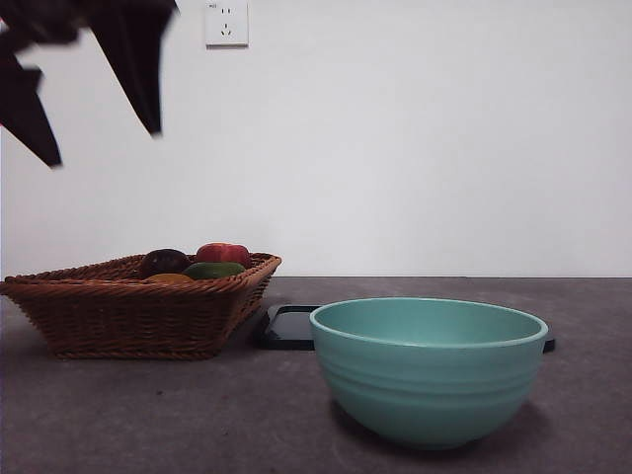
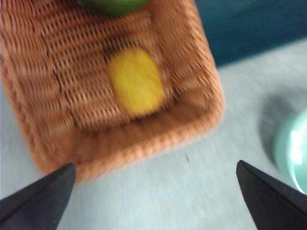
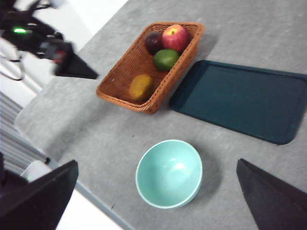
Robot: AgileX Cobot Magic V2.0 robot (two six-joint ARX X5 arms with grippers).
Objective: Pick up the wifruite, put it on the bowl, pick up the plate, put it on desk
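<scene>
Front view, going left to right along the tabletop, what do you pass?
Wicker basket holding fruit → dark tray lying flat behind → mint-green bowl. The left gripper hangs high above the basket, jaws open.

Front view low and level, wrist views overhead, all 3 share basket (image 1: pixel 138 306).

Light across my scene is even and soft. In the front view the white wall glares bright and flat, while the bowl (image 1: pixel 430 367) casts only a faint shadow on the desk (image 1: pixel 148 415) beneath it. My left wrist picture is smeared with motion blur: the basket (image 2: pixel 192 120) weave and the wifruite (image 2: pixel 135 81) inside it lose their edges, colours washed pale. My right wrist picture is sharper, slightly soft, with gentle shadows beside the bowl.
</scene>
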